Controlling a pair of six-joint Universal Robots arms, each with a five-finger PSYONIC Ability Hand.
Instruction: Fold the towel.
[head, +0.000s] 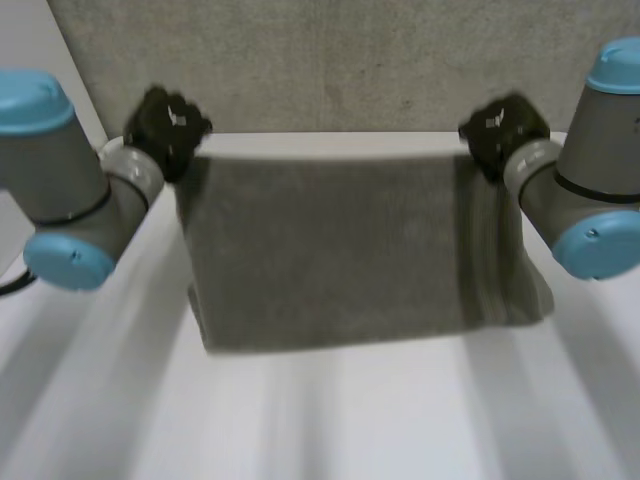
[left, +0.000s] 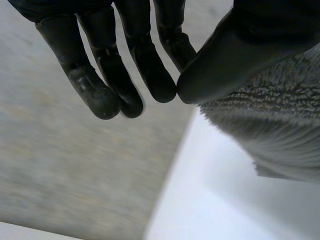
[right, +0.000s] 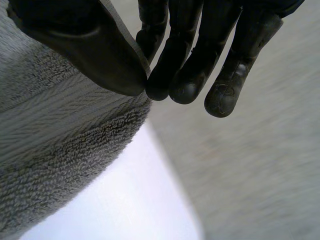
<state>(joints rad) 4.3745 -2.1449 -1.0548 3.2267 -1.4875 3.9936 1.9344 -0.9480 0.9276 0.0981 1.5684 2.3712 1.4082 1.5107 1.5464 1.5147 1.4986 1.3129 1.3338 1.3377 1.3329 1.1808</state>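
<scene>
Firstly, the landmark: one grey rectangular terry-cloth towel (head: 340, 250), the sole cloth here, held up over one white table (head: 300, 420), far edge drawn straight between two hands, near edge resting on the tabletop.

Left of the towel: the first of two grey-jointed, blue-capped robot arms, the left arm (head: 60, 190), reaching in alongside the towel's left edge. At the towel's far left corner: one black left hand (head: 165, 125). Seen from its own wrist: thumb tip against the tip of one of the fingers (left: 155, 75), looped cloth running in under the thumb, so closed in a pinch on that corner. Other fingers beside it nearly straight, holding nothing, hanging over the grey speckled floor (left: 75, 175) past the table's edge.

Across the towel itself: flat and smooth through the middle, a few upright creases close to its right edge.

At the towel's far right corner: one black right hand (head: 500, 130). Seen from its own wrist: thumb laid on the terry pile, a thin lip of cloth caught between the thumb and the nearest of the fingers (right: 160, 80), so clamped in a pinch on the towel as well. Remaining fingers alongside, tips free of the cloth, above the same grey floor.

Right of the towel: the second arm, the right arm (head: 600, 190), close beside the creased right edge.
</scene>
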